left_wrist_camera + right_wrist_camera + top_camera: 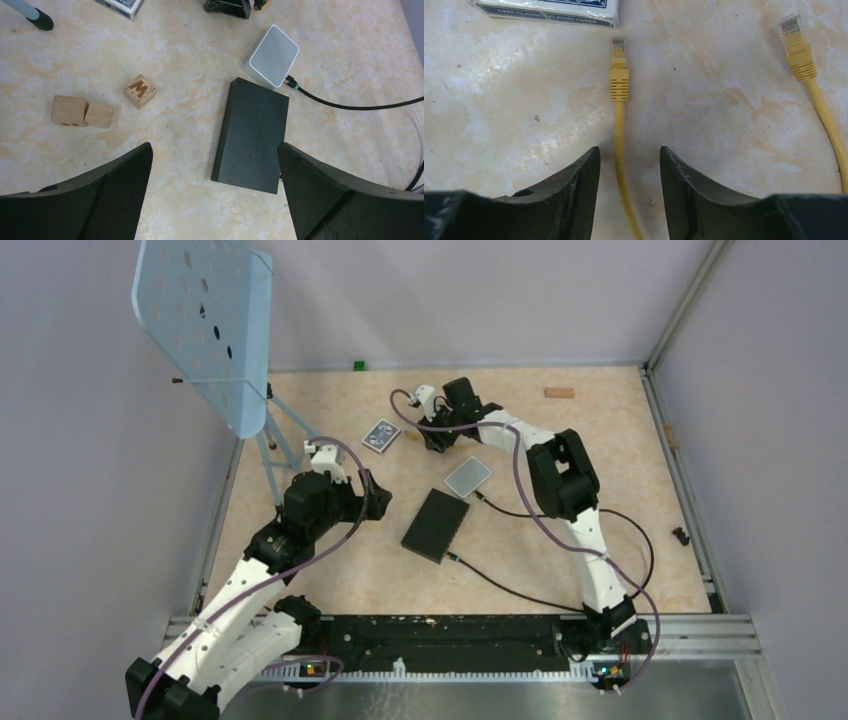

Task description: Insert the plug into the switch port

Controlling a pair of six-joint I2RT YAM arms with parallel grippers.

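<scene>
Nearest the bases, the left gripper (214, 146) hangs over the table with its fingers spread wide and nothing between them. Just below it lies the switch (252, 135), flat, its long axis running away from the bases and slightly to the right. A black lead (500, 585) meets its right long edge, close to the near corner. The port itself cannot be made out in any view. To the left of the switch sit three wooden blocks (82, 111), well clear of it. Just past its far end is the grey box (272, 55), close but not touching.

Farther out, the right gripper (629, 150) is low over the table, fingers apart and astride a yellow cable (619, 130), with a gap on each side and no grip on it. The plug (618, 65) lies straight ahead, in line with the fingers, its tip pointing away toward the card box (549, 12) and stopping just short of it. A second plug (796, 45) lies off to the right, apart.

The right arm is the nearer to the plug. The switch lies back toward the bases, so the plug would likely need turning round, with the grey box close to that path.
</scene>
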